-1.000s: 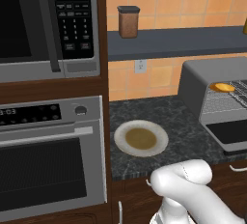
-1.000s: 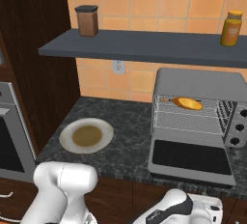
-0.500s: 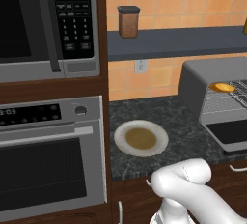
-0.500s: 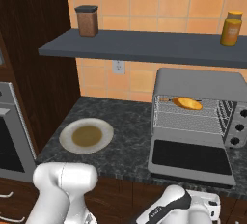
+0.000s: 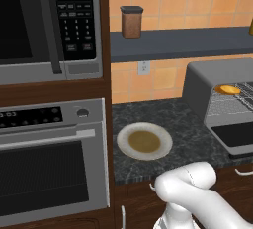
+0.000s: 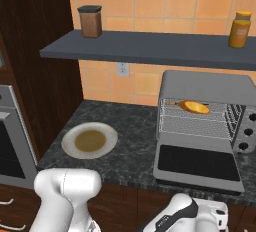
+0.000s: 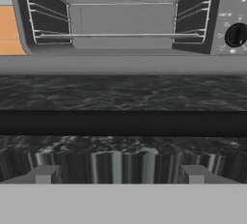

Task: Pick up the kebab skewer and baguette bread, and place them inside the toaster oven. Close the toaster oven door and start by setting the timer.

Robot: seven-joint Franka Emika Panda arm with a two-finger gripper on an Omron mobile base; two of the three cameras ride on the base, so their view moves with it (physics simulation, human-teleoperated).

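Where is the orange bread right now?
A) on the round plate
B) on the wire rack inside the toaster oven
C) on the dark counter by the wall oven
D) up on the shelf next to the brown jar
B: the baguette bread lies on the upper wire rack inside the toaster oven, whose toaster oven door hangs open, while the plate holds no bread.
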